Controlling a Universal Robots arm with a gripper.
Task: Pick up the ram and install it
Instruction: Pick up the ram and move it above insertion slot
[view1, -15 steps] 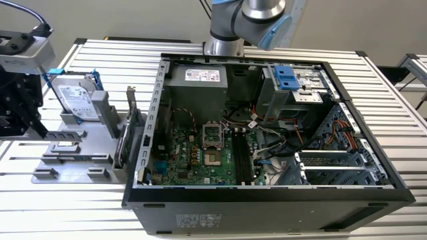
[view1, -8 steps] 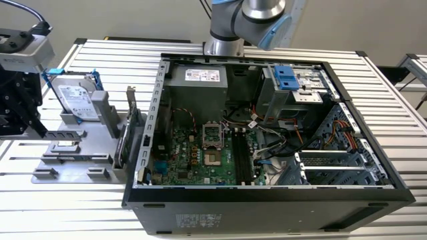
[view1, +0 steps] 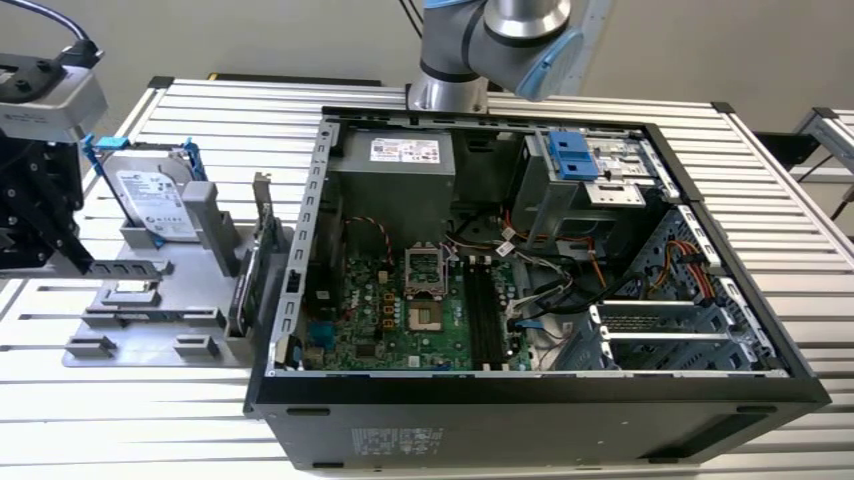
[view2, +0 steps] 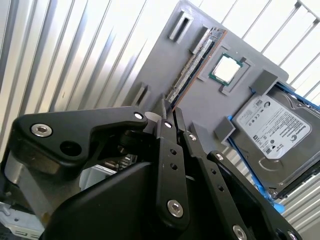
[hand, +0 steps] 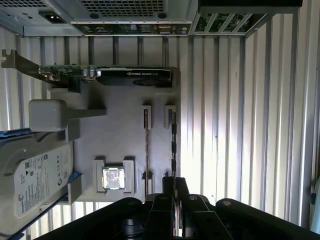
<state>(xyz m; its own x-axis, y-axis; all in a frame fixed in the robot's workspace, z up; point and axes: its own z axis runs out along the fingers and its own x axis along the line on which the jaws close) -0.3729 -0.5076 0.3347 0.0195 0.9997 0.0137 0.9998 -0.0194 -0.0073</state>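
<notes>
Grey tray (view2: 165, 55) — gripper (view2: 171, 112) near ram (view2: 197, 62).

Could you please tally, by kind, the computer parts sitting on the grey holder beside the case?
ram: 1
hard drive: 1
processor chip: 1
graphics card: 1
Total: 4

Slatted metal table (view1: 200, 100), open computer case (view1: 534, 420) on it, grey parts holder (view1: 147, 322) alongside

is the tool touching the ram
Yes. In the second wrist view the tool holds the near end of the ram.
</notes>
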